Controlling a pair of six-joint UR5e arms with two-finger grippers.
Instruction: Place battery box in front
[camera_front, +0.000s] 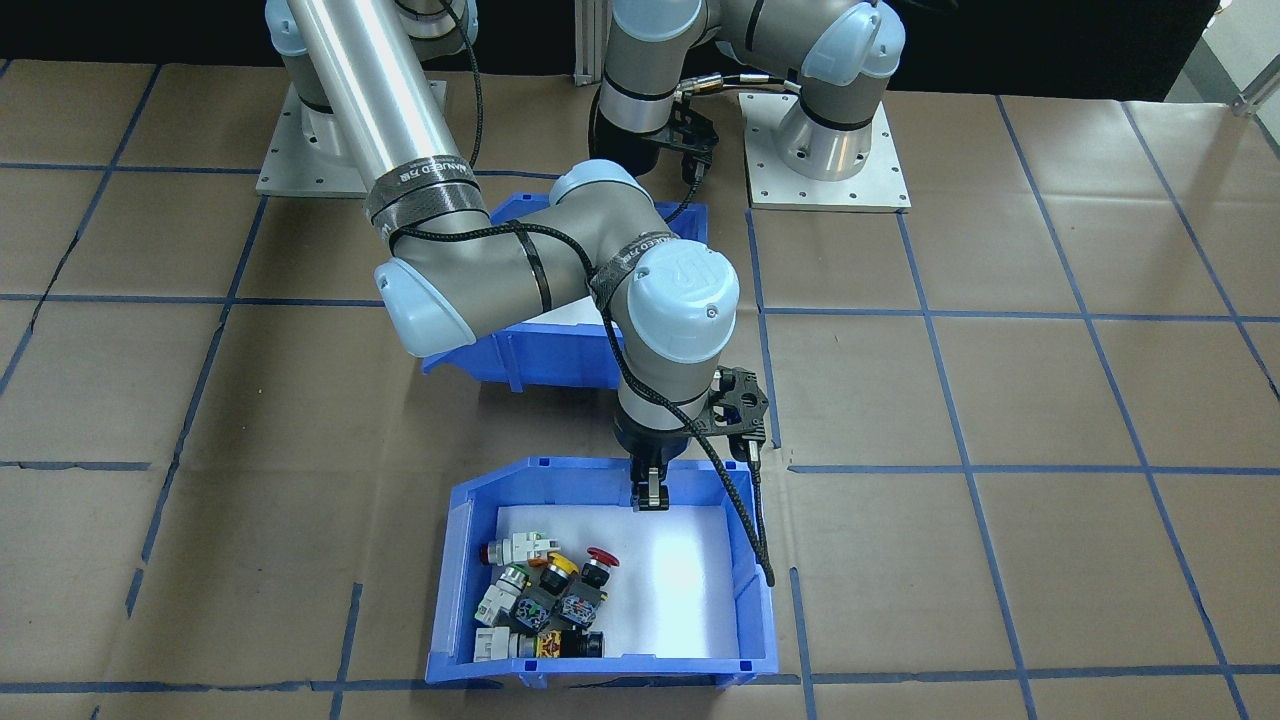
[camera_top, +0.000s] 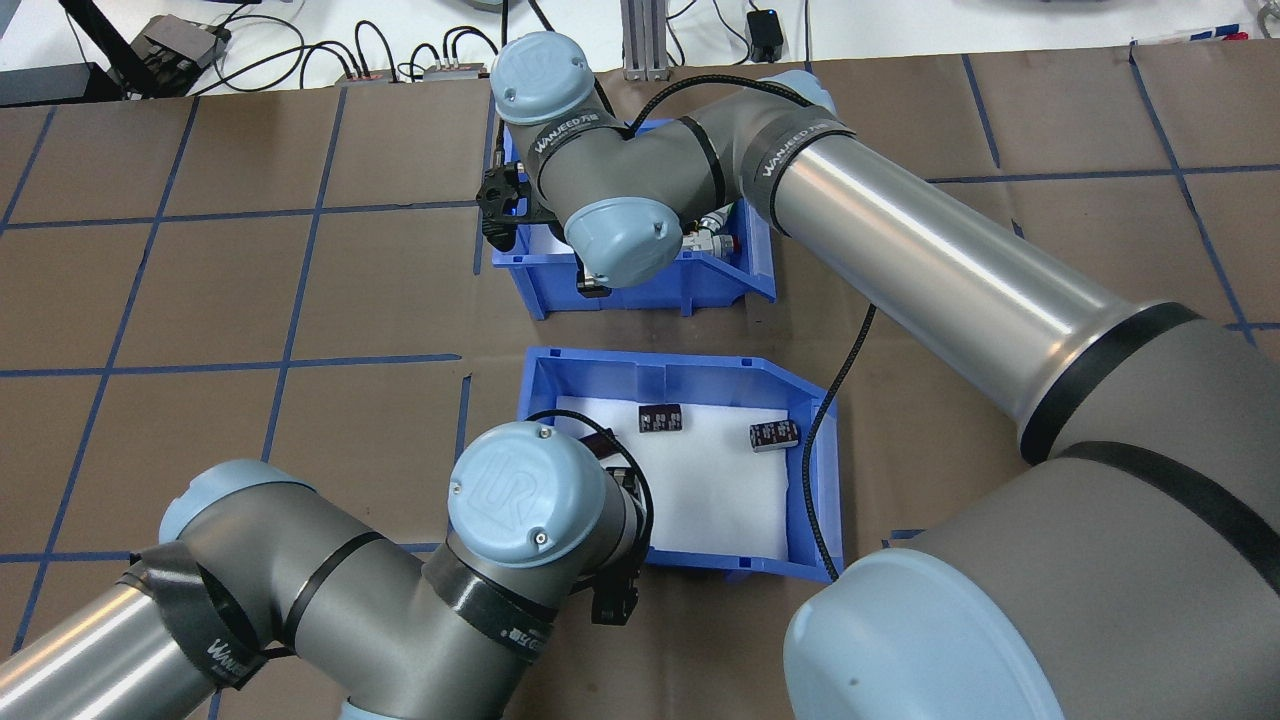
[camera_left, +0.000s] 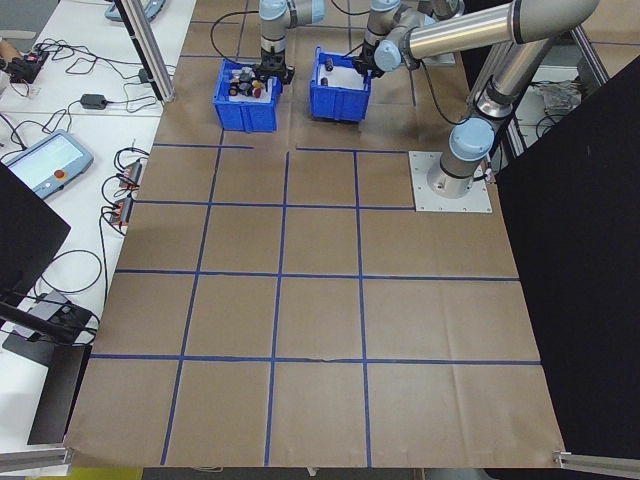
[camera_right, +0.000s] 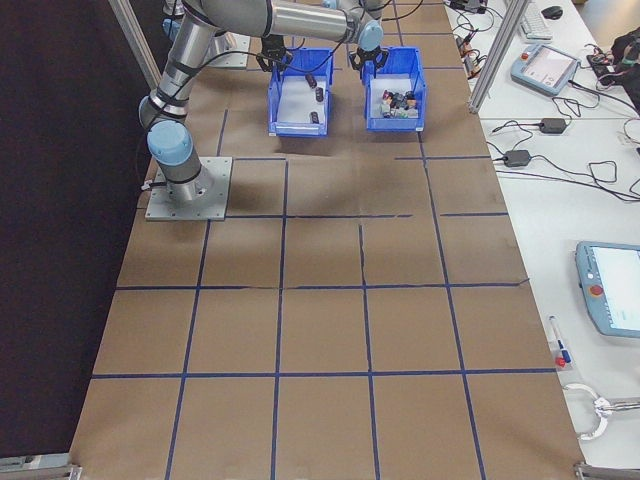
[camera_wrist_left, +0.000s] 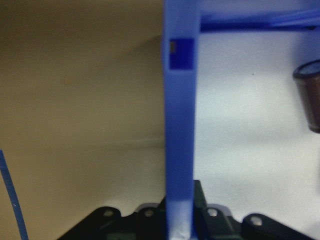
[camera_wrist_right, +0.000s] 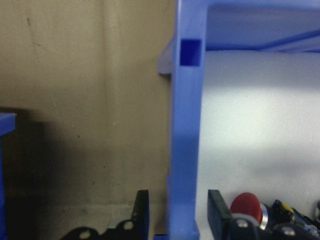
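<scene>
Two blue bins, one sitting on the counter (camera_front: 1000, 400) and one held just above it, are just apart from each other. The battery box (camera_top: 660, 375), holding dark cells (camera_top: 660, 418) on white foam, is on the robot's side. The switch bin (camera_front: 455, 560) is lying beyond it, on the operators' side. The left end effector (camera_wrist_left: 179, 200) is pinching the battery box's wall, its fingers pressing both faces. The right end effector (camera_front: 650, 497) is straddling the switch bin's rear wall, spread, with gaps showing either side.
</scene>
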